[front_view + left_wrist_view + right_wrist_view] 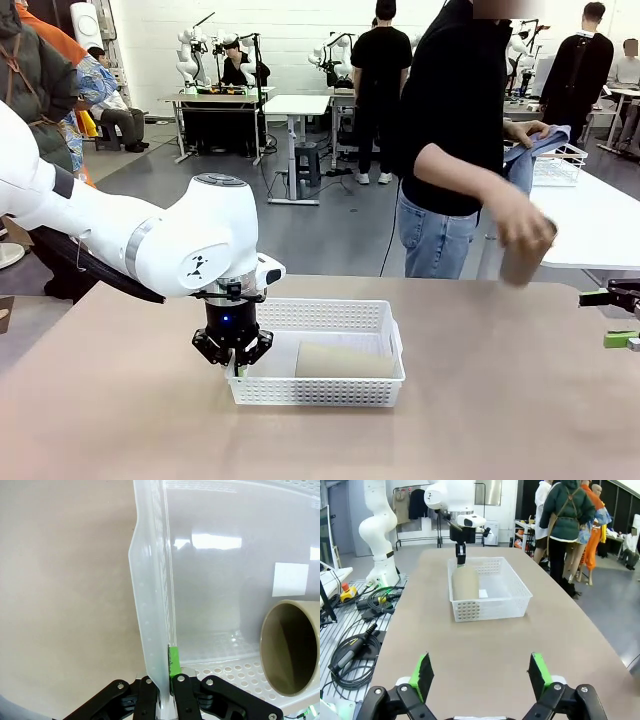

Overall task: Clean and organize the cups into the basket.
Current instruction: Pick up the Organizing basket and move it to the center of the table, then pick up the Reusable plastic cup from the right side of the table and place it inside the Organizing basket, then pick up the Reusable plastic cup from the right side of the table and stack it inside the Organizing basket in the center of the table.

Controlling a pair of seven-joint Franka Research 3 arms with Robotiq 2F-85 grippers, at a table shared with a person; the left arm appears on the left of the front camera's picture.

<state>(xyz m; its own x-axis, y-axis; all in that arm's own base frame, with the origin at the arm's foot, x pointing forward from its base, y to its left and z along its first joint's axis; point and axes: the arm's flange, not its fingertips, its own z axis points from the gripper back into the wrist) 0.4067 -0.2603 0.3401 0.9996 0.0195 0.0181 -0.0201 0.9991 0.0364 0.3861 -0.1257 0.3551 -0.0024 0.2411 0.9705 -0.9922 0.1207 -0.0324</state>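
The white lattice basket (322,392) sits mid-table. One tan cup (345,361) lies on its side inside it. My left gripper (233,352) is shut on the basket's left wall; in the left wrist view its fingers (172,662) pinch that wall (150,605), and the cup's open mouth (290,652) faces the camera. My right gripper (615,318) hangs open at the table's right edge, and in its own view the gripper (481,675) holds nothing, with the basket (492,611) and cup (465,582) ahead. The person's hand across the table holds a second tan cup (525,256).
The person stands at the far right side of the table with a blue cloth (535,150) in the other hand. A white wire basket (558,165) rests on the table behind. Cables and a controller (355,645) lie left of the table in the right wrist view.
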